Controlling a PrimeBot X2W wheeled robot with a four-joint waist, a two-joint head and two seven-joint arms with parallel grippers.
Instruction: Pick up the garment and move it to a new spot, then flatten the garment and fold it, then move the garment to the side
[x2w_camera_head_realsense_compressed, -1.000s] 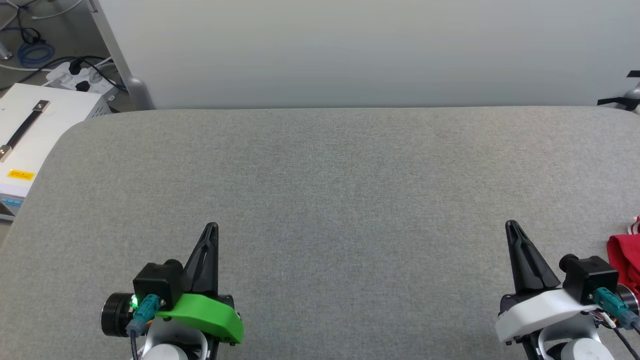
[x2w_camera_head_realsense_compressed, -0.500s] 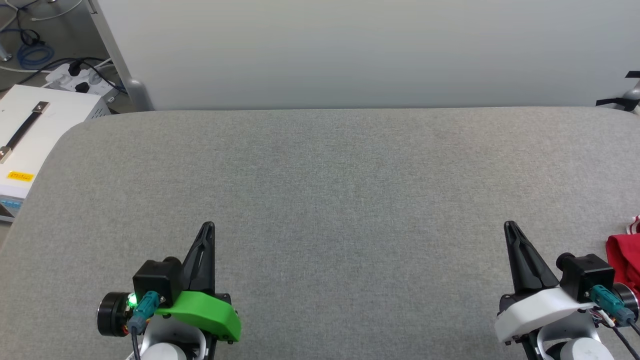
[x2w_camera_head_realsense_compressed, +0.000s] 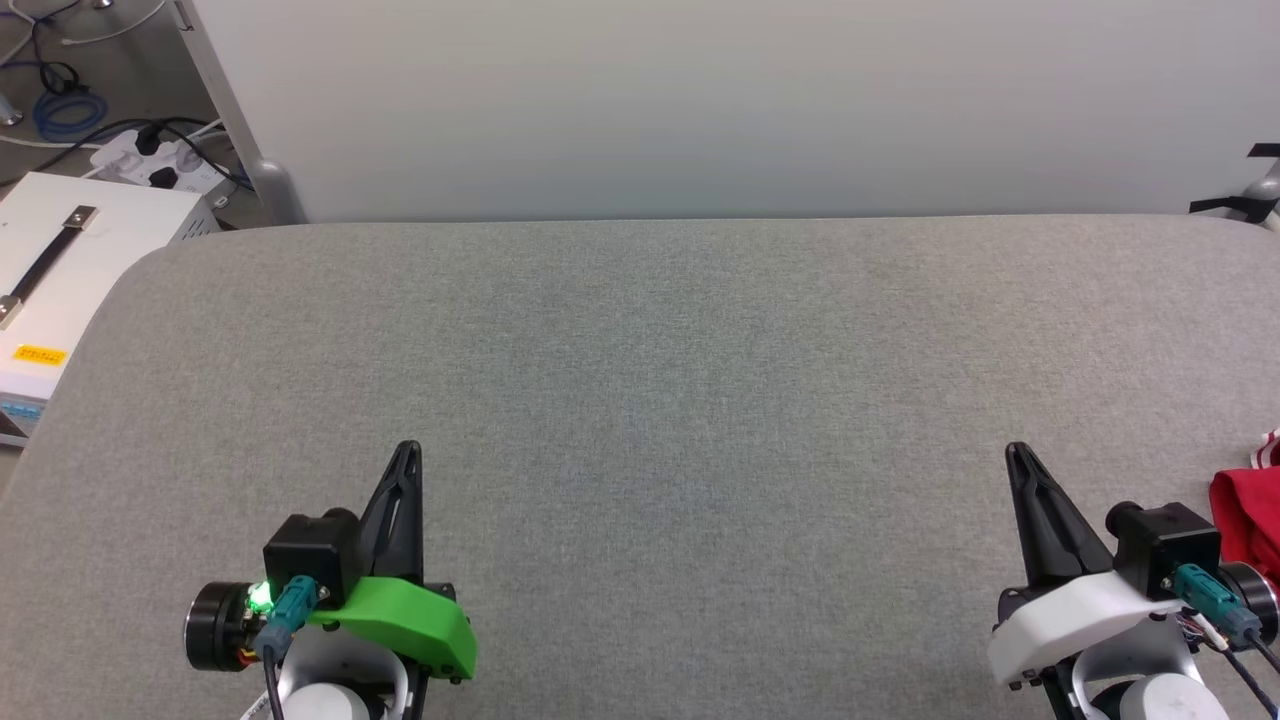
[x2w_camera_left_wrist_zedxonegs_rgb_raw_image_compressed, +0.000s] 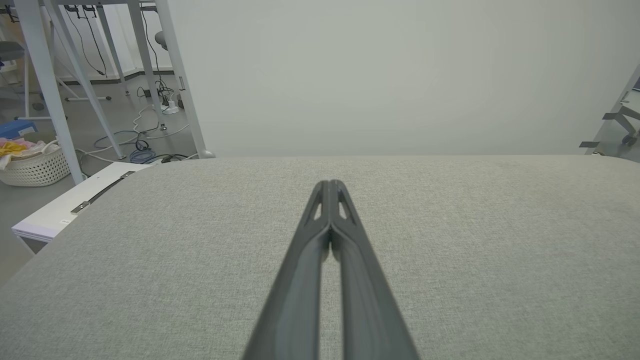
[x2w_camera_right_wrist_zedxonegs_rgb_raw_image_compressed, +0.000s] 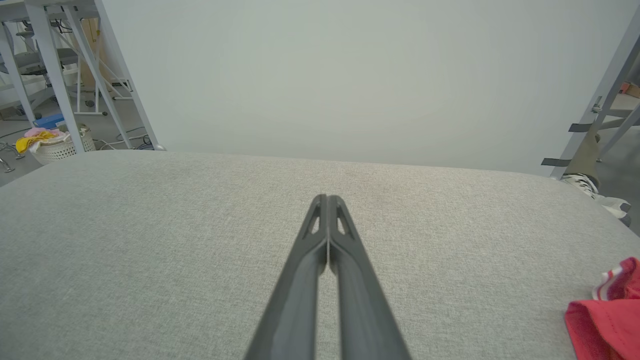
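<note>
Barely anything had shifted in the last second: the left gripper (x2w_camera_head_realsense_compressed: 405, 452) had eased slightly to the left in the frame, both grippers pressed together and empty, while the garment (x2w_camera_head_realsense_compressed: 1245, 515) lay untouched at the right edge, beside the right gripper (x2w_camera_head_realsense_compressed: 1017, 452).

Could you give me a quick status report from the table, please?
Left gripper shut, empty. Right gripper shut, empty. Garment at table's right edge, beside right arm, untouched. Nothing in the way.

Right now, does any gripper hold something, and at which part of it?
Nothing is held. The left gripper and the right gripper are both shut and empty; the garment lies apart on the table.
</note>
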